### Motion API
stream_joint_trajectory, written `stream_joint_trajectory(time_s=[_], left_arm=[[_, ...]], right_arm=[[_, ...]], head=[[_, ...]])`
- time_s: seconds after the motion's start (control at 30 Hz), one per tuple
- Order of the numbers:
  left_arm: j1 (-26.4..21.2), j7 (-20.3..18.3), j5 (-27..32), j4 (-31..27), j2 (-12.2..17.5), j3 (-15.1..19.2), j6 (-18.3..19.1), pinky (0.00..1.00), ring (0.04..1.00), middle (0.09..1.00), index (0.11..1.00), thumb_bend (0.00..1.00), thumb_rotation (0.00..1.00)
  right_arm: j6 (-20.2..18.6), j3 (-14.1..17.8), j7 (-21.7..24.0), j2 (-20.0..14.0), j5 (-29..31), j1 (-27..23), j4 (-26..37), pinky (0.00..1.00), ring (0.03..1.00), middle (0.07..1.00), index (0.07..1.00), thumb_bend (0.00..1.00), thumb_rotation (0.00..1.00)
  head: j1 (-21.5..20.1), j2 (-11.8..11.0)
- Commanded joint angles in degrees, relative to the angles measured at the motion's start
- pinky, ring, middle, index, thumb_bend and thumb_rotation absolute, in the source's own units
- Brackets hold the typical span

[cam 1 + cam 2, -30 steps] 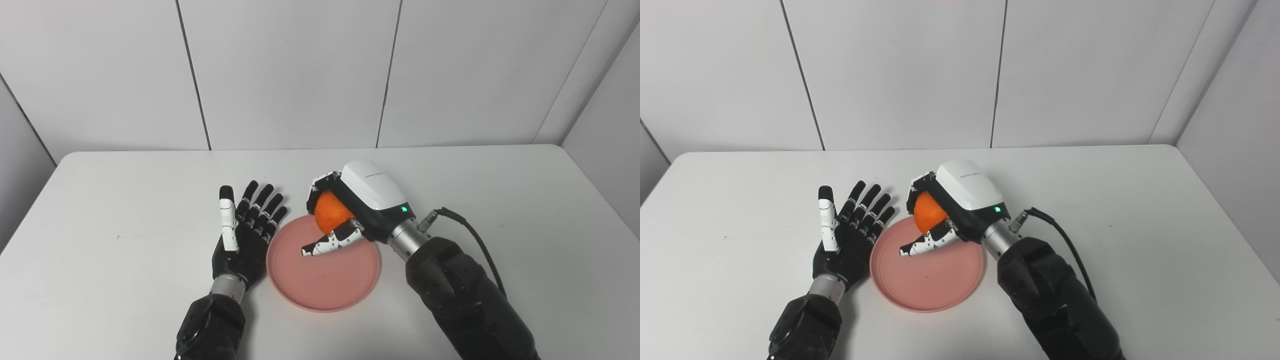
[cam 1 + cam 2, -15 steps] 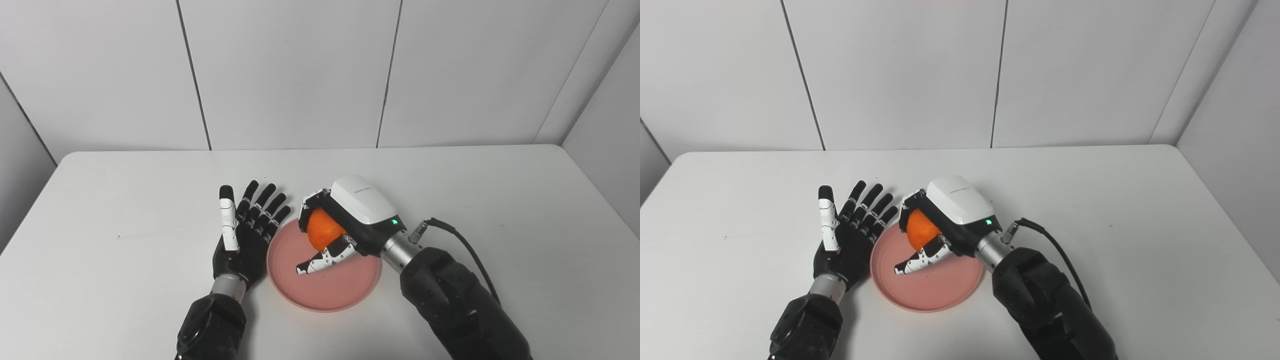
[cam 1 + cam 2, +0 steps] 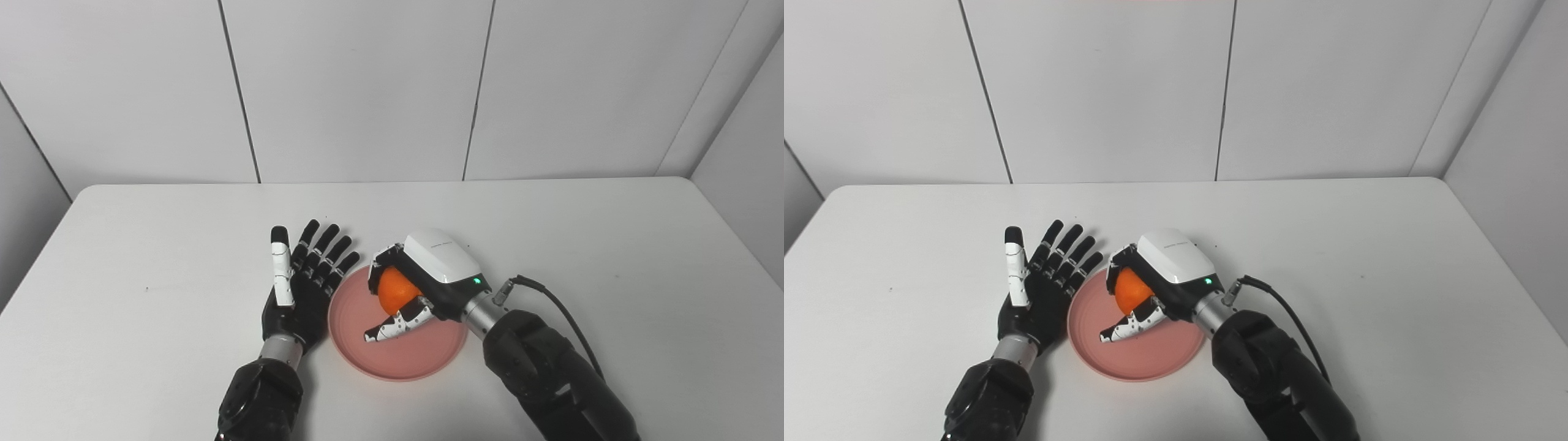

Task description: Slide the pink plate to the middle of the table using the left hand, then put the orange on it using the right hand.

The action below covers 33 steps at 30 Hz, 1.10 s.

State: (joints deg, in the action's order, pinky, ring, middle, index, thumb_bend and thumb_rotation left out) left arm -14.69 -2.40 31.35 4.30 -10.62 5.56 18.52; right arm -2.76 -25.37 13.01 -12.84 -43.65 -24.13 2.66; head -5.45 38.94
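my right hand (image 3: 422,285) wrapped around orange (image 3: 396,290), fingers curled over its far side, thumb under near side. hand and orange over pink plate (image 3: 367,358); cannot tell if orange touches plate. my left hand (image 3: 301,288) empty, fingers spread, palm facing plate, just beside plate's left rim. plate near middle of white table (image 3: 153,257), between my two hands.
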Motion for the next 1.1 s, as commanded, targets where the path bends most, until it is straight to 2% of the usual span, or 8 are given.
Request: stream_joint_trajectory(time_s=[0.0, 0.27, 0.37, 0.57, 0.7, 0.9, 1.0, 1.07], left_arm=[[2.0, 2.27, -0.93, 1.29, -2.65, -0.07, 1.43, 0.82, 0.869, 0.903, 0.945, 0.86, 0.77], [2.09, 2.01, -1.33, 1.56, -2.43, -0.5, 1.21, 0.85, 0.857, 0.891, 0.946, 0.86, 0.78], [2.13, 1.94, -1.29, 1.39, -2.34, -0.62, 1.28, 0.83, 0.842, 0.895, 0.952, 0.86, 0.79], [2.01, 1.86, -0.39, 1.62, -2.49, -0.32, 1.57, 0.81, 0.835, 0.887, 0.953, 0.85, 0.79], [2.13, 2.3, 0.0, 1.24, -2.95, -0.12, 1.9, 0.66, 0.793, 0.878, 0.94, 0.85, 0.76], [2.1, 2.43, -0.36, 1.58, -2.99, -0.17, 1.41, 0.75, 0.858, 0.885, 0.949, 0.84, 0.76], [2.13, 2.28, -0.9, 1.74, -2.74, -0.52, 1.09, 0.75, 0.831, 0.872, 0.952, 0.84, 0.78], [2.11, 2.31, -1.41, 1.83, -2.57, -0.78, 0.83, 0.74, 0.811, 0.863, 0.953, 0.84, 0.79]], right_arm=[[2.47, 0.47, -1.62, 0.34, -0.07, -1.37, 0.91, 0.14, 0.193, 0.26, 0.253, 0.68, 0.22], [3.92, -0.19, -3.33, 0.53, -0.76, -0.8, -1.22, 0.14, 0.194, 0.264, 0.251, 0.68, 0.19], [3.69, -0.39, -2.79, 0.7, -0.4, -0.71, -0.99, 0.14, 0.204, 0.289, 0.435, 0.55, 0.15], [4.27, -0.56, -3.45, 0.84, -0.6, -0.6, -0.53, 0.18, 0.25, 0.332, 0.47, 0.52, 0.15], [4.53, -0.61, -3.46, 0.4, -0.8, -0.09, 0.77, 0.26, 0.325, 0.406, 0.478, 0.52, 0.17], [7.06, -1.14, -5.65, -0.53, -2.96, 0.72, 1.47, 0.39, 0.428, 0.491, 0.488, 0.52, 0.18], [7.52, -1.38, -5.59, -0.87, -3.99, 0.78, 1.75, 0.44, 0.485, 0.554, 0.574, 0.78, 0.48], [7.7, -1.42, -5.31, -1.02, -4.22, 0.79, 2.04, 0.46, 0.51, 0.582, 0.612, 0.84, 0.55]], head=[[0.01, -0.05], [0.01, -0.05], [-0.16, 0.04], [-0.13, 0.06], [-0.09, 0.14], [-0.09, 0.14], [-0.09, 0.14], [-0.09, 0.14]])
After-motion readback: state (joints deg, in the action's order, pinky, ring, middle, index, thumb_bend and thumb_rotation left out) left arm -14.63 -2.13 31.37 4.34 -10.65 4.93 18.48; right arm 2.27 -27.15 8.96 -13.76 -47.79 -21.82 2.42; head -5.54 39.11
